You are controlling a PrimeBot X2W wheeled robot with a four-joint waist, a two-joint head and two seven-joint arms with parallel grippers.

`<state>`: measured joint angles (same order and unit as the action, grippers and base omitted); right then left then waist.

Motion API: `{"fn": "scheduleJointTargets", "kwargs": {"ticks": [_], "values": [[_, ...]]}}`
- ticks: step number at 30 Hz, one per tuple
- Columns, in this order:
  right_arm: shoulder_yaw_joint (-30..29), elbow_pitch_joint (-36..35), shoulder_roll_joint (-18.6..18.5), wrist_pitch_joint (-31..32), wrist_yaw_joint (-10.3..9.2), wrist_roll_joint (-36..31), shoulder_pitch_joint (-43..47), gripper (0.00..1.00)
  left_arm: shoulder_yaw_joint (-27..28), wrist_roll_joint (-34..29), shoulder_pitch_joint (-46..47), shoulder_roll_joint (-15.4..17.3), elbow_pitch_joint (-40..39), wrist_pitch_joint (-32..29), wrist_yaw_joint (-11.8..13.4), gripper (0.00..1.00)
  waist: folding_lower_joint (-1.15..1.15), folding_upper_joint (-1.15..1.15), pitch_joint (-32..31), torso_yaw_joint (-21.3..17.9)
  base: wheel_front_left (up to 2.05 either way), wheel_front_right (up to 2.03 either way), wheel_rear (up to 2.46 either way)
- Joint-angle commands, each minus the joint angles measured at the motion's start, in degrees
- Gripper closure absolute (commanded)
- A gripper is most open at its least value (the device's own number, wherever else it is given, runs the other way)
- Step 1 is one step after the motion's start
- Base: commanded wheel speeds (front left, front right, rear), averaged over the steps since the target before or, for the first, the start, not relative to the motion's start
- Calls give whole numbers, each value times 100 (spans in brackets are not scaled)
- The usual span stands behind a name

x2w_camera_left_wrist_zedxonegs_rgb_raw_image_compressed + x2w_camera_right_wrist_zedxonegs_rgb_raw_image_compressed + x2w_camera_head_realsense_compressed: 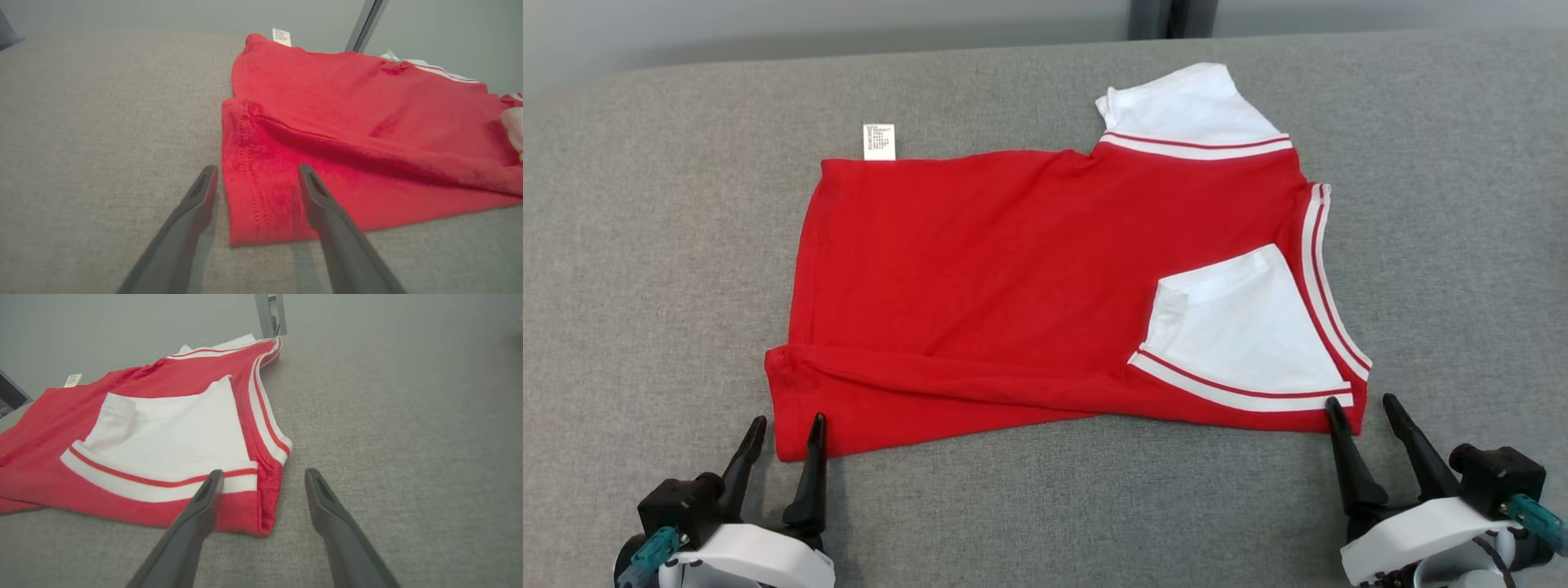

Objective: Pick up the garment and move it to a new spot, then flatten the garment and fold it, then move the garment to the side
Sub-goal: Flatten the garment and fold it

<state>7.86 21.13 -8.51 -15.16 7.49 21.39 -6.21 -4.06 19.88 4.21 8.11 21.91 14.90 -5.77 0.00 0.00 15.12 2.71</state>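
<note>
Left hand [788, 419] and right hand [1360, 399], both wide, straddle shirt [1013, 286] corners at 7 and 5 o'clock — seemingly mid-fold; next, pinch both.

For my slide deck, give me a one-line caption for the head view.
Red-and-white shirt lies on the grey surface, left claw and right claw open at its near corners.

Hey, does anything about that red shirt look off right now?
Yes. The red shirt lies unevenly: its near edge is rolled into a slanted fold, the near white sleeve is folded onto the body while the far sleeve sticks out, and a care label pokes past the far edge.
</note>
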Motion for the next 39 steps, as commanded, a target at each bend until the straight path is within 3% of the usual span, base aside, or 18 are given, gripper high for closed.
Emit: {"fn": "scheduleJointTargets", "kwargs": {"ticks": [1, 8, 9, 10, 11, 12, 13, 22, 29, 35, 39], "values": [[47, 107, 1, -9, 0, 72, -87, 0, 47, 69, 164, 3, 136, 18, -54, 0, 0, 0, 120, 39, 0, 0, 0], [219, 529, -53, -2, -1, 201, -467, 0, -292, 408, 453, 47, 930, -160, -166, 0, 0, 0, 277, 48, 0, 0, 0], [272, 582, -65, 11, -1, 256, -512, 60, -378, 481, 495, 56, 1024, -221, -165, 0, 0, 0, 291, 52, 0, 0, 0], [272, 582, -65, 11, -1, 256, -512, 60, -378, 481, 495, 56, 1024, -221, -165, 0, 0, 0, 291, 52, 0, 0, 0], [310, 632, -79, 26, -1, 281, -566, 81, -490, 581, 532, 60, 1087, -281, -171, 17, 0, 0, 305, 55, 0, 0, 0], [338, 670, -94, 27, -1, 318, -617, 100, -617, 680, 572, 70, 1118, -303, -173, 64, 0, 0, 316, 57, 0, 0, 0], [363, 705, -104, 31, -1, 361, -662, 100, -712, 811, 593, 75, 1157, -354, -176, 100, 0, 0, 323, 59, 0, 0, 0], [279, 612, -255, 69, -3, 950, -892, 100, -1154, 1530, 677, 602, 897, -280, -166, 100, 0, 0, 342, 83, 0, 0, 0], [96, -30, -383, 425, -2, 1606, -571, 100, -1244, 1644, 396, 1209, 145, -465, -163, 100, 0, 0, 353, 159, 0, 0, 0], [-412, -825, -335, 842, -8, 1713, 166, 100, -1129, 1696, -119, 1598, -807, -861, 97, 100, 0, 0, 339, 239, 0, 0, 0], [-760, -1317, -117, 1152, -8, 1574, 612, 100, -1096, 1727, -421, 1661, -1383, -1042, 302, 100, 0, 0, 334, 224, 0, 0, 0]]}}
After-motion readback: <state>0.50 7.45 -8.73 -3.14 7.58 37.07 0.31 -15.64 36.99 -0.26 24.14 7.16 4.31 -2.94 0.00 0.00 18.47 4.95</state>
